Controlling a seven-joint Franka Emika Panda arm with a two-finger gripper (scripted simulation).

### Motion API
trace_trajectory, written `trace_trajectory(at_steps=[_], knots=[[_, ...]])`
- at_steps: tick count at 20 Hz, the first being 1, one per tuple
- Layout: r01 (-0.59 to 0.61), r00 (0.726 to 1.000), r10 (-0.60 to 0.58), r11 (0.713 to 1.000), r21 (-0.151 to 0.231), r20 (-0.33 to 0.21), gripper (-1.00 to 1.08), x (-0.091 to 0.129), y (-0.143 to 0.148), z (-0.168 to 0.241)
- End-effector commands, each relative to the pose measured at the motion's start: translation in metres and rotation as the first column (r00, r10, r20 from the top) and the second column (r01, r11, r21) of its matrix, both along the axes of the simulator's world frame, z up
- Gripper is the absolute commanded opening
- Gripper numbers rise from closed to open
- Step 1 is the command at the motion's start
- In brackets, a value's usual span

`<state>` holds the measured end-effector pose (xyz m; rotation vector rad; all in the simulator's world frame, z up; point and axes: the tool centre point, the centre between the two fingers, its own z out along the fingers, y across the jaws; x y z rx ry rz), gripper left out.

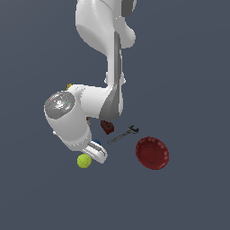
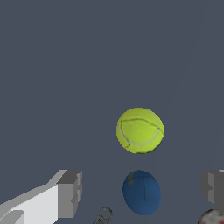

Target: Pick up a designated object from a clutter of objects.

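Tool point(image 2: 142, 192) spread wide over blue ball point(image 2: 141, 192); tennis ball point(image 2: 140, 130) just beyond.

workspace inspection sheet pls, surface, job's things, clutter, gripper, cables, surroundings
surface: plain grey-blue floor
job's things: yellow-green tennis ball resting free, ungrasped
clutter: blue ball beside the tennis ball, between the fingers; dark red block; wrench; dark red bowl; a yellow bit peeks past the arm
gripper: gripper open, fingers spread wide, empty
cables: nothing seen
surroundings: nothing seen
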<state>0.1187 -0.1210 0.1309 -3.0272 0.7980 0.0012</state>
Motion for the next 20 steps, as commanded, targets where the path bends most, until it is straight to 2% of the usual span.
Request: trace_trajectory(at_steps=[1,8,15,20], knots=[[0.037,0.999,-0.037,0.999,-0.004,0.0,1.0,0.004,-0.009,-0.014],[0.091,0.996,-0.091,0.996,-0.01,-0.002,1.0,0.007,-0.024,-0.037],[0.094,0.996,-0.094,0.996,-0.01,-0.003,1.0,0.007,-0.025,-0.042],[0.095,0.995,-0.096,0.995,-0.011,-0.003,1.0,0.007,-0.025,-0.064]])
